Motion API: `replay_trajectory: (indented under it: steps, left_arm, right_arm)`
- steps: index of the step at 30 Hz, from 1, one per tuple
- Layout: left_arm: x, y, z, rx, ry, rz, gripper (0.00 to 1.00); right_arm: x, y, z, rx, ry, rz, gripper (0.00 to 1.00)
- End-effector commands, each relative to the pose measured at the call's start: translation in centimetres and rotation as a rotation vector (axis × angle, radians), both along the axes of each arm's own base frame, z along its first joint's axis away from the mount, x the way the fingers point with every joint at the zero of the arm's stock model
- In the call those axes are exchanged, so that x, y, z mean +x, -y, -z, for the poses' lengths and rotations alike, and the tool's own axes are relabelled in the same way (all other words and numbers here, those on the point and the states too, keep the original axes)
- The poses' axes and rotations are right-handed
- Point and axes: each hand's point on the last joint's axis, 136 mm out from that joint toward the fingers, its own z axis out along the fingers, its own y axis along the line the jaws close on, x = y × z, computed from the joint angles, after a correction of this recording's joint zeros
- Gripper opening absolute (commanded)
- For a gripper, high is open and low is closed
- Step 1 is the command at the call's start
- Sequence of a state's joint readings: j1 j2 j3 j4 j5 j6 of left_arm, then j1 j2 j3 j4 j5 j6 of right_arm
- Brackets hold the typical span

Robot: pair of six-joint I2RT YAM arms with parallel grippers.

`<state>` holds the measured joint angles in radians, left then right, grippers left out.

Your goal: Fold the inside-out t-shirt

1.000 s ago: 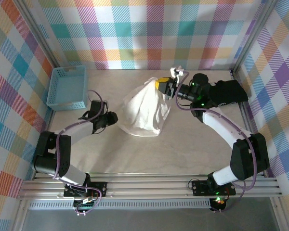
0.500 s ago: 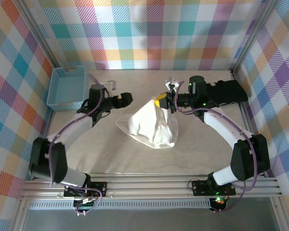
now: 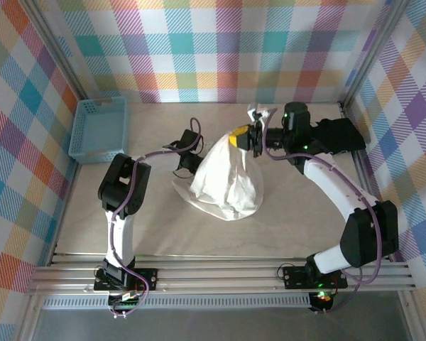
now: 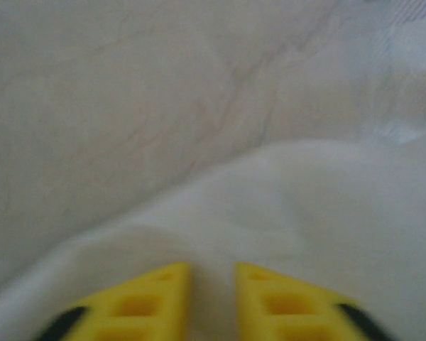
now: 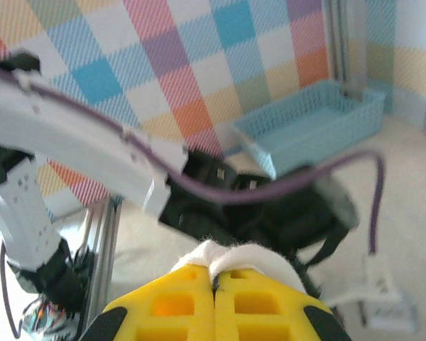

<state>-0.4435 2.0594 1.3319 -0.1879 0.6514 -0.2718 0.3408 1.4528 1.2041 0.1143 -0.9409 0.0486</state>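
- White shirt (image 3: 224,177) about mid-table, bunched into a tent shape: narrow peak toward the back, wide wrinkly end spread on the table (image 3: 199,234) toward the near side.
- Pinched at the peak by the right gripper (image 3: 237,136); looks held up there, draping down to the surface.
- From the right wrist: right gripper (image 5: 214,277) with yellow fingers (image 5: 177,305) pressed tight together, a little puff of shirt (image 5: 231,254) squeezed out just past the tips.
- Left gripper (image 3: 189,162) right up against the shirt's left edge, partway down from the peak.
- From the left wrist: left gripper (image 4: 211,298) with yellow fingers (image 4: 156,302) nearly together, white cloth showing through the gap, so not yet clamped on the shirt (image 4: 305,213). Pretty blurry though. Bare table (image 4: 128,92) beyond the cloth.
- Blue basket (image 3: 99,129) at the back left, well apart from the shirt; shows up again in the right wrist view (image 5: 305,131), behind the left arm (image 5: 78,153).
- Black garment (image 3: 341,135) at the back right, partly under the right arm, near the shirt but not touching.
- Pastel checked walls (image 3: 213,42) all round.
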Motion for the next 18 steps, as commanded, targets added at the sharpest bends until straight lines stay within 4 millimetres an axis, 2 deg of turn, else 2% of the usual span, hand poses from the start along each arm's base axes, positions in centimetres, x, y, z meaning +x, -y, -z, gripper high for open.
replay_trajectory:
  steps: [1,3,4,7,9,11,12,14,15,18]
  left_arm:
    - [2.9,-2.8,-2.8,-0.087,0.024,-0.162,0.0]
    - [4.6,-6.3,-4.0,-0.078,0.059,-0.307,0.0]
    - [5.4,-8.7,-4.5,-0.057,0.08,-0.399,0.0]
    - [6.2,-15.7,-5.9,-0.002,0.142,-0.667,0.0]
    - [5.4,-19.7,-6.4,0.041,0.177,-0.816,0.0]
    - [3.8,-22.3,-6.3,0.1,0.207,-0.913,0.0]
    - [3.1,-23.0,-6.3,0.124,0.221,-0.944,0.0]
    - [1.4,-23.9,-5.9,0.143,0.24,-0.975,0.0]
    - [1.1,-23.6,-6.0,0.126,0.257,-0.955,0.0]
    - [0.6,-20.7,-6.8,0.083,0.294,-0.808,0.01]
  right_arm:
    - [0.3,0.5,-6.9,0.118,0.148,-0.001,0.0]
    - [0.0,0.9,-8.8,0.142,0.178,-0.009,0.0]
    - [-0.3,1.2,-9.6,0.15,0.193,-0.014,0.0]
    - [-1.5,1.9,-11.1,0.153,0.225,-0.023,0.0]
    - [-1.8,2.4,-10.8,0.132,0.226,-0.005,0.0]
    - [-1.8,2.9,-9.0,0.088,0.219,0.024,0.0]
    - [-1.8,3.0,-8.3,0.065,0.216,0.039,0.0]
    - [-1.0,3.3,-5.1,-0.004,0.162,0.091,0.0]
    - [-0.7,3.3,-3.9,-0.023,0.139,0.097,0.0]
    - [0.4,2.6,-0.7,-0.052,0.055,0.051,0.0]
